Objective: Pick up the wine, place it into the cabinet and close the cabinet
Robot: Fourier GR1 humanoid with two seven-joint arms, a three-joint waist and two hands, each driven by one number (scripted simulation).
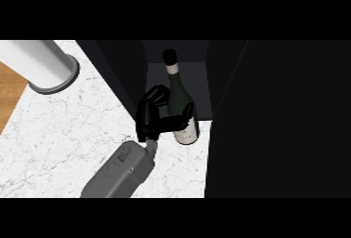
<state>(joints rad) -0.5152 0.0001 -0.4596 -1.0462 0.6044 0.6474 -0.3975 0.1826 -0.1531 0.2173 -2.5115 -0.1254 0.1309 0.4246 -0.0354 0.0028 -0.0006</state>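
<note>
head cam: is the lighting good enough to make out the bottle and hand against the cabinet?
Head view: the marble counter is brightly and evenly lit; the cabinet is almost black, so its inner edges barely show. The wine bottle has dark glass that blends into it; only the pale neck band and label stand out. The black hand curled round the bottle merges with the dark background. No glare or blur visible.

The dark wine bottle, with its pale label near the base and foil-wrapped neck pointing away, is held by the black hand partly inside the open dark cabinet, its base still in front of the cabinet's front edge over the marble tabletop.
</note>
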